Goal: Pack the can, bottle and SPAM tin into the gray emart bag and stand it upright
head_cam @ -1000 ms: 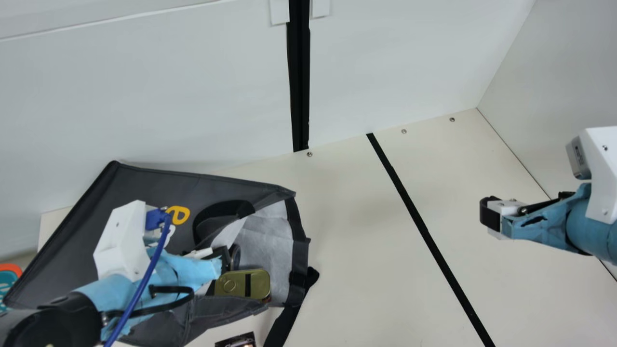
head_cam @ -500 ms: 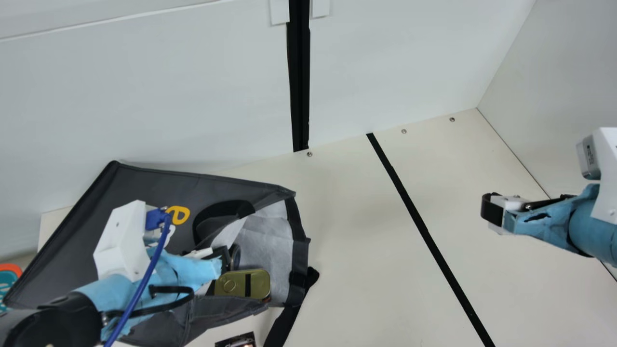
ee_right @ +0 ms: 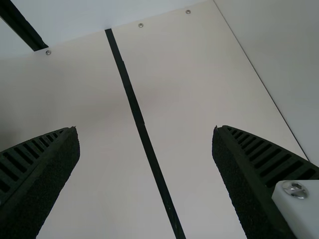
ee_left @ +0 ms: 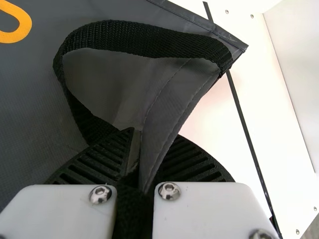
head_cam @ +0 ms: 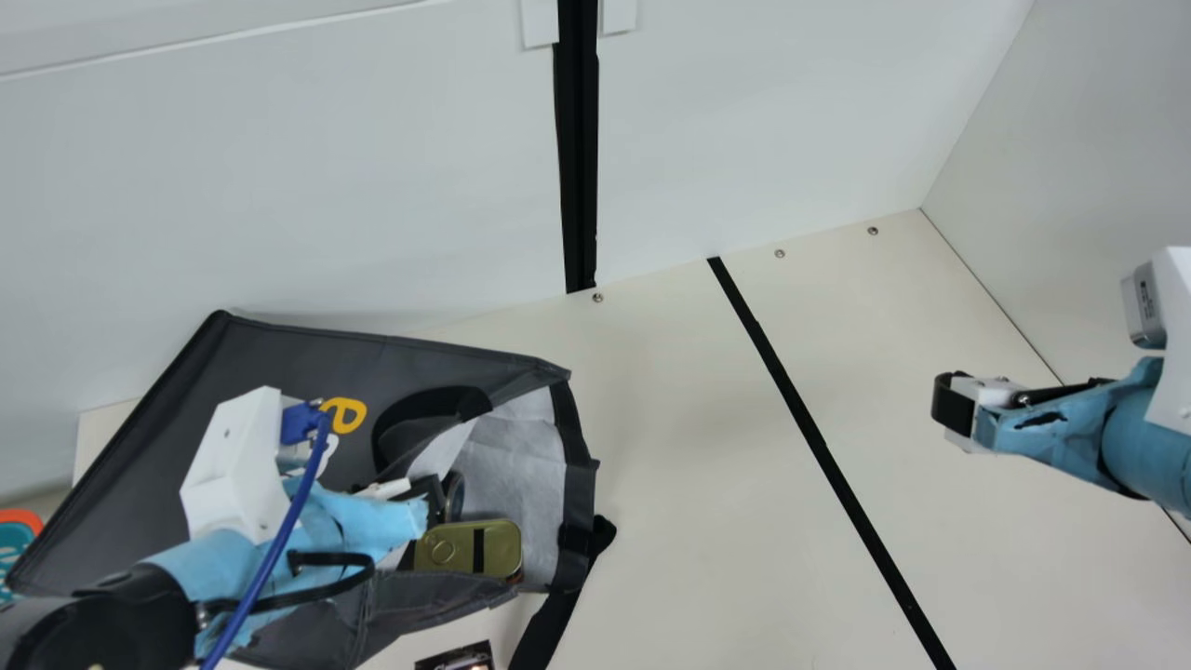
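The gray emart bag (head_cam: 279, 354) lies on its side at the left of the main view, its mouth facing right. My left gripper (head_cam: 428, 512) is at that mouth; in the left wrist view the left gripper (ee_left: 142, 154) is shut on the bag's edge, beside a black handle loop (ee_left: 144, 40). Inside the mouth lies the gold SPAM tin (head_cam: 498, 547), with a round dark end (head_cam: 453, 496) of another item beside it. My right gripper (head_cam: 949, 409) hangs over the table's right part; in the right wrist view the right gripper (ee_right: 145, 134) stands open with nothing between its fingers.
A small dark item (head_cam: 456, 658) lies at the bottom edge of the main view, near a black strap (head_cam: 549, 623). An orange and teal object (head_cam: 17, 540) shows at the far left. White walls (head_cam: 744, 121) bound the table (head_cam: 689, 484), which a black line crosses.
My right arm has shifted slightly, its gripper staying nearly in place. The left arm, the bag and the tin have kept still.
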